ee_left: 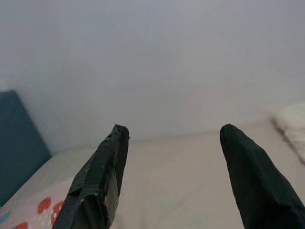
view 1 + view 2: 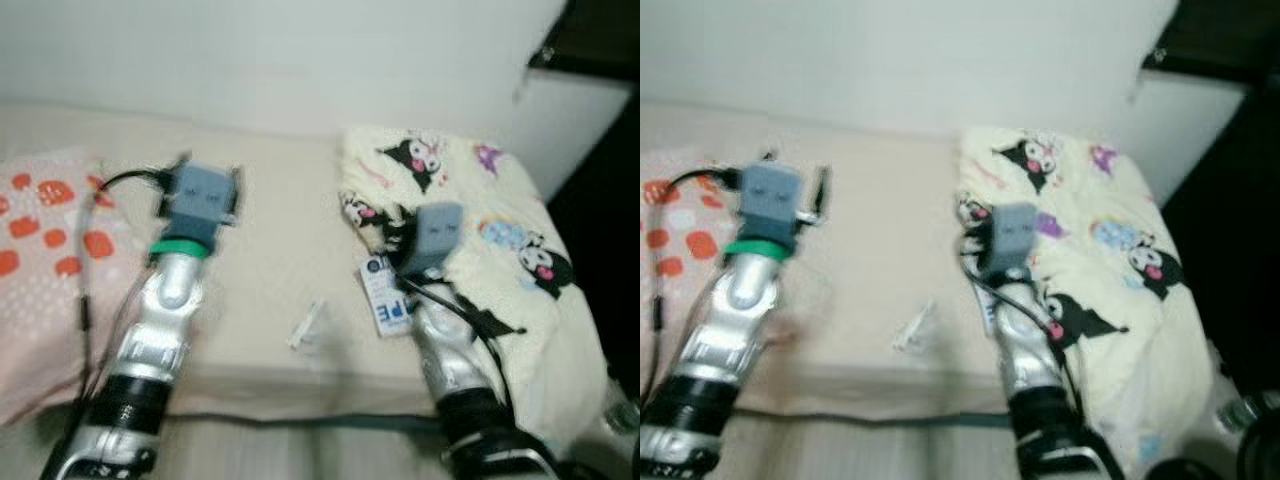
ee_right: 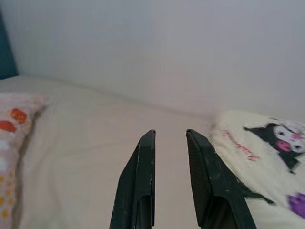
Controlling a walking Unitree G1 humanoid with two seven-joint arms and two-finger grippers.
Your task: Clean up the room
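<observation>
A beige bed [image 2: 285, 215] lies before me against a white wall. A cream blanket with cartoon characters [image 2: 490, 215] is bunched on its right side, and a pink pillow with orange shapes [image 2: 45, 260] lies on the left. A small clear wrapper [image 2: 308, 325] rests near the front edge, with a blue-and-white tag [image 2: 383, 292] beside the blanket. My left gripper [image 1: 174, 131] hovers over the sheet near the pillow, fingers wide open and empty. My right gripper [image 3: 170, 133] hangs at the blanket's [image 3: 267, 143] left edge, open by a narrow gap with nothing in it.
Dark furniture [image 2: 590, 40] stands at the back right, and a dark gap runs beside the bed's right edge. The bare stretch of sheet between pillow and blanket is open room. The views are blurred.
</observation>
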